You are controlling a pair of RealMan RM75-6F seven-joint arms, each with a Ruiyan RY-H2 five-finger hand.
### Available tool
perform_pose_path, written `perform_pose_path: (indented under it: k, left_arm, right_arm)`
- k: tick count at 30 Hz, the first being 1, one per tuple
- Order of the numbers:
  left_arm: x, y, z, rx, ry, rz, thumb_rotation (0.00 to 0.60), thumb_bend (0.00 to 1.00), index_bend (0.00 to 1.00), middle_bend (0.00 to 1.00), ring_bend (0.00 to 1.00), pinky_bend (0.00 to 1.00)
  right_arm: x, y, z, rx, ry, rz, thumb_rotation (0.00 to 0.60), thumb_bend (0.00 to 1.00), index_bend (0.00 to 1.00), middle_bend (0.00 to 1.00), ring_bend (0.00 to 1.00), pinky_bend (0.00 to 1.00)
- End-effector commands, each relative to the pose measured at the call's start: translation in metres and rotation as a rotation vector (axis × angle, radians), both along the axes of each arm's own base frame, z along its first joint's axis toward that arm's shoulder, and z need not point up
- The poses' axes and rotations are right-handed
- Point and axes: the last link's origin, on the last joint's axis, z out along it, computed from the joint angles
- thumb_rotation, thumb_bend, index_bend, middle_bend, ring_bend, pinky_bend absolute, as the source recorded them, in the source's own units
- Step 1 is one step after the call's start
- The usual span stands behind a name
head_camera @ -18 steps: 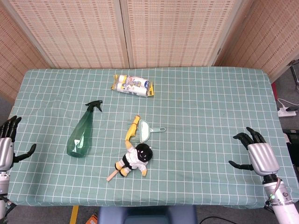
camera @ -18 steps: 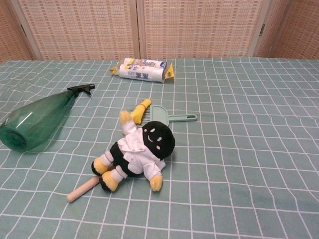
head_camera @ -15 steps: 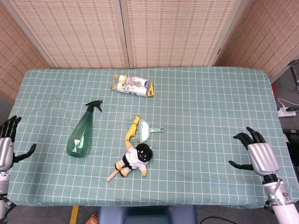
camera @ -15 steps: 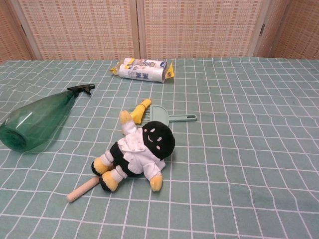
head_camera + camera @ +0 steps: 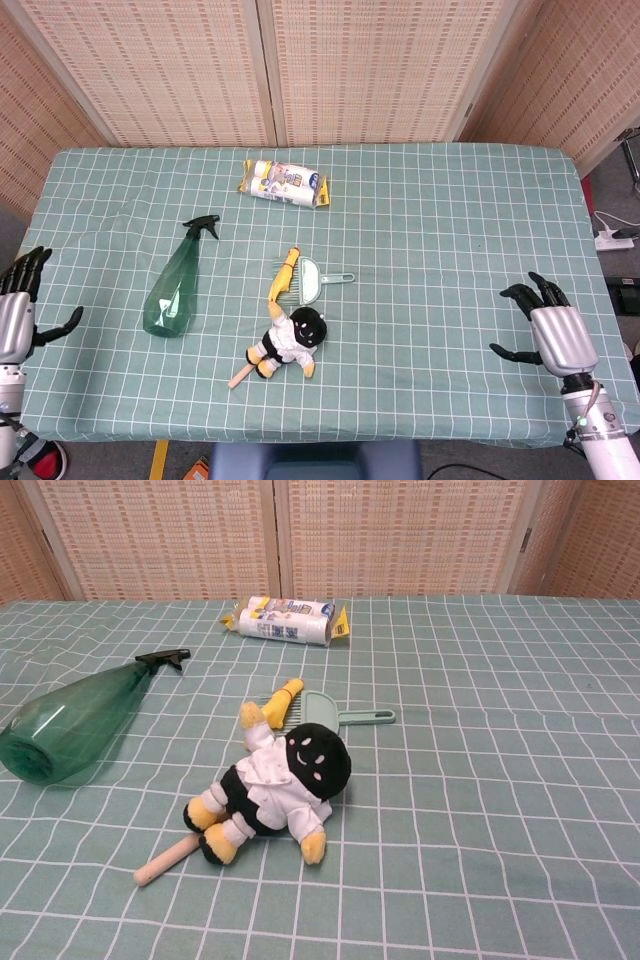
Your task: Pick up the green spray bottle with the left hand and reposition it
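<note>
While the left hand [image 5: 18, 318] waits empty with fingers apart at the table's left edge, the approach step applies: reach right to the lying green spray bottle [image 5: 175, 285].

1. A table [image 5: 480, 190] under a green checked cloth.
2. On it lie a green spray bottle [image 5: 176, 283], a wrapped packet [image 5: 285, 184], a small dustpan [image 5: 312, 278] and a plush doll [image 5: 288, 340].
</note>
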Motion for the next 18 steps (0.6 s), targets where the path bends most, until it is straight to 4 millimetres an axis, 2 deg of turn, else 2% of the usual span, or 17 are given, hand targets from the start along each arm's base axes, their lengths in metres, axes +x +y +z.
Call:
perform_pose_path:
  k: [1, 6, 10, 14, 18]
  left_arm:
    - [0.036, 0.015, 0.001, -0.011, -0.049, -0.032, 0.6, 0.26, 0.01, 0.08, 0.04, 0.1]
    - [0.092, 0.036, -0.016, -0.1, -0.118, -0.018, 0.6, 0.26, 0.02, 0.1, 0.06, 0.12]
    - [0.135, 0.062, -0.032, -0.131, -0.046, -0.008, 0.6, 0.26, 0.03, 0.12, 0.08, 0.13]
    - [0.162, 0.091, -0.052, -0.121, 0.024, 0.058, 0.6, 0.26, 0.04, 0.13, 0.09, 0.14]
    - [0.168, 0.104, -0.06, -0.108, 0.077, 0.094, 0.6, 0.26, 0.05, 0.15, 0.11, 0.14]
  right_arm:
    - [0.002, -0.001, -0.001, 0.007, 0.001, 0.009, 0.6, 0.0, 0.29, 0.24, 0.06, 0.15]
    - [0.002, -0.002, -0.002, 0.023, -0.002, 0.014, 0.6, 0.0, 0.29, 0.24, 0.06, 0.15]
    - [0.002, -0.002, -0.001, 0.028, -0.011, 0.018, 0.6, 0.0, 0.29, 0.24, 0.06, 0.15]
    - [0.0, -0.002, 0.001, 0.035, -0.019, 0.019, 0.6, 0.0, 0.29, 0.24, 0.06, 0.15]
    - [0.0, -0.002, 0.001, 0.038, -0.021, 0.018, 0.6, 0.0, 0.29, 0.24, 0.06, 0.15]
